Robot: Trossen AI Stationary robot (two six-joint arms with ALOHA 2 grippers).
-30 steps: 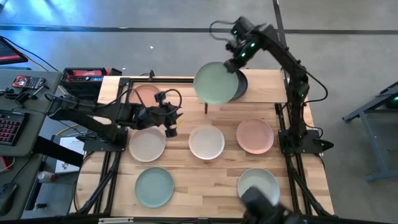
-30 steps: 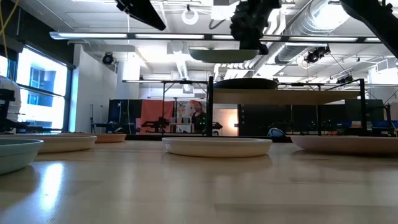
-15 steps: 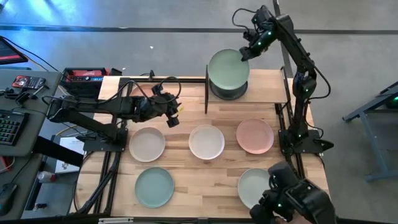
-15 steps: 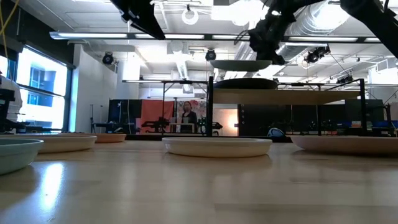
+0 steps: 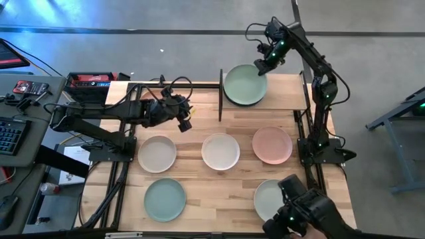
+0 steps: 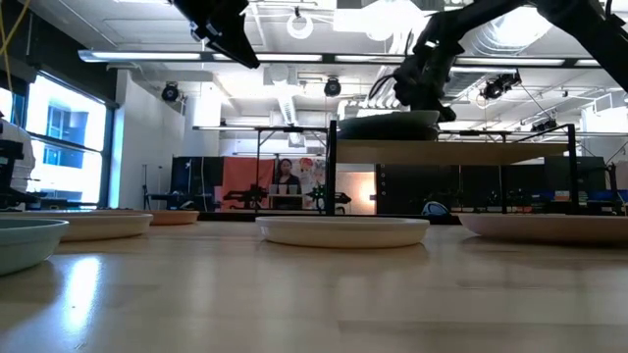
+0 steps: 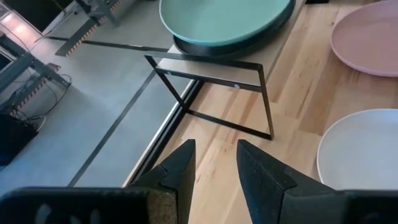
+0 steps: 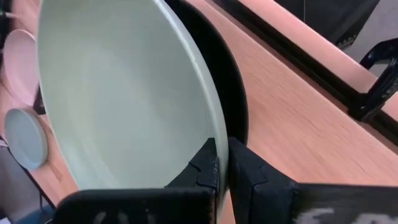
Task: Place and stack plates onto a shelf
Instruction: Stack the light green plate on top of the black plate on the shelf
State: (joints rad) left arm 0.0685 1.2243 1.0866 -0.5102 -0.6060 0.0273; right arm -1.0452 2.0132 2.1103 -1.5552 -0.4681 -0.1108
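The right gripper (image 5: 263,61) is clamped on the rim of a mint green plate (image 5: 244,83) lying on the black plate (image 8: 233,106) on the shelf (image 5: 282,93) at 1 o'clock, so two plates look stacked there (release not yet made). The left gripper (image 5: 182,121) hangs at 10 o'clock near a salmon plate (image 5: 143,97), fingers slightly parted and holding nothing. Six plates remain on the tabletop (image 5: 212,186): salmon plate, cream plate (image 5: 157,153), second cream plate (image 5: 220,151), pink plate (image 5: 271,145), green plate (image 5: 165,199), pale mint plate (image 5: 269,194).
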